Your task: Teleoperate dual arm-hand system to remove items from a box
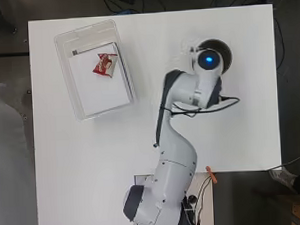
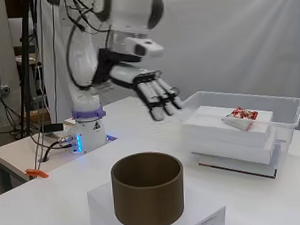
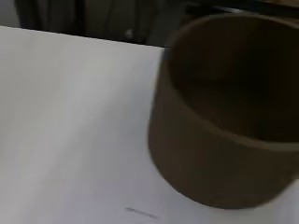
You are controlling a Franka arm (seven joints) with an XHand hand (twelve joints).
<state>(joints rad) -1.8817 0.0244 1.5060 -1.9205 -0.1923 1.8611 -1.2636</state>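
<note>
A clear plastic box (image 1: 63, 61) stands at the table's far left and holds a white block (image 1: 101, 89) with a red and white packet (image 1: 104, 64) lying on top. The side view shows the same box (image 2: 290, 111) and packet (image 2: 241, 113) at the right. My hand (image 2: 156, 94) hovers above the table between the box and a brown round container (image 2: 148, 187), fingers straight and empty. It hangs apart from both. In the overhead view the arm's end hides the hand and covers most of the container (image 1: 226, 48). The wrist view shows the container (image 3: 224, 121) close up, with nothing visible inside.
The brown container rests on a low white block (image 2: 202, 210) near the table's right side. An orange clip (image 1: 211, 174) sits at the table's front edge by the arm's base. Cables (image 1: 224, 104) trail from the arm.
</note>
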